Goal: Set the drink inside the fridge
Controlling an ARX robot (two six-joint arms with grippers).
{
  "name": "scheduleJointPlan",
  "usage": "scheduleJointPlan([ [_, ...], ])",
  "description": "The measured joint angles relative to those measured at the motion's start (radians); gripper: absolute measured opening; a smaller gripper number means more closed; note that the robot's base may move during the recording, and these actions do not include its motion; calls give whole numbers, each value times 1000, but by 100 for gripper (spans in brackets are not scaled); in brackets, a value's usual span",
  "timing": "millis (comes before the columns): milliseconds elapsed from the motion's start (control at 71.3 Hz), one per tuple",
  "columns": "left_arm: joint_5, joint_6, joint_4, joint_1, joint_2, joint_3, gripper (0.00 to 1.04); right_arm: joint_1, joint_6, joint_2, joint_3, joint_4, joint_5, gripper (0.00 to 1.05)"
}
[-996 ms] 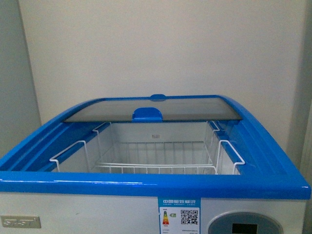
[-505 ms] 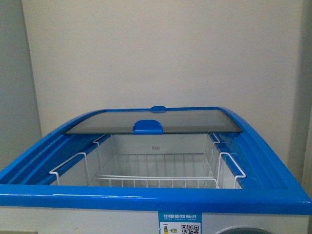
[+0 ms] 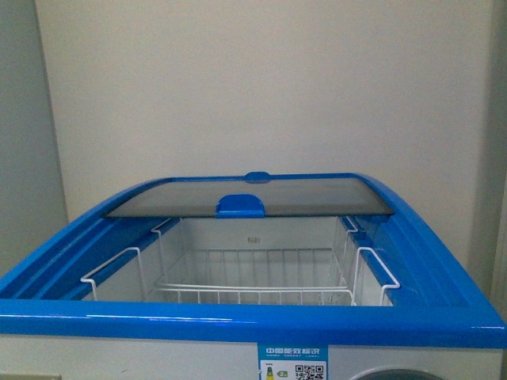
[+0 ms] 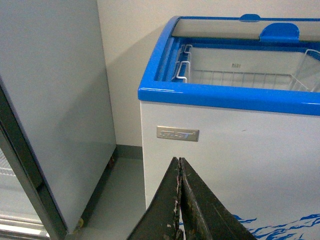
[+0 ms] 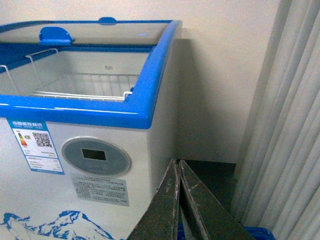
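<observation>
The fridge (image 3: pixel 238 321), a white chest freezer with a blue rim, fills the front view. Its curved glass lid (image 3: pixel 253 196) is slid to the back, so the white wire basket (image 3: pixel 245 277) inside lies exposed and holds nothing. The drink is out of view in every frame. My left gripper (image 4: pixel 179 165) is shut with nothing in it, low in front of the fridge's left front corner (image 4: pixel 150 95). Shut and holding nothing too, my right gripper (image 5: pixel 177 166) hangs low by the fridge's right front corner (image 5: pixel 145 117). Neither arm shows in the front view.
A tall grey cabinet (image 4: pixel 55 110) stands left of the fridge, with a strip of floor (image 4: pixel 117 200) between them. Pale curtains (image 5: pixel 285 130) hang to the right. A plain wall (image 3: pixel 261 87) is behind. A round control panel (image 5: pixel 96 156) sits on the fridge's front.
In the front view the fridge has dropped lower in the picture since about two seconds ago, cutting off part of the label and panel. Nothing has shifted in the last half second.
</observation>
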Motion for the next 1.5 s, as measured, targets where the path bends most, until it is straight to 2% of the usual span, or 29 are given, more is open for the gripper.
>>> scheduleJointPlan([
  [238, 0, 0, 0, 0, 0, 0, 3, 0, 0, -55, 0, -56, 0, 3],
  [351, 0, 0, 0, 0, 0, 0, 3, 0, 0, -187, 0, -219, 0, 3],
  [603, 0, 0, 0, 0, 0, 0, 3, 0, 0, -227, 0, -231, 0, 5],
  [968, 0, -2, 0, 0, 0, 0, 62, 0, 0, -226, 0, -231, 0, 65],
  [1164, 0, -2, 0, 0, 0, 0, 94, 0, 0, -226, 0, -231, 0, 95],
  [1206, 0, -2, 0, 0, 0, 0, 98, 0, 0, -226, 0, -231, 0, 98],
  [1500, 0, -2, 0, 0, 0, 0, 97, 0, 0, -226, 0, -231, 0, 97],
])
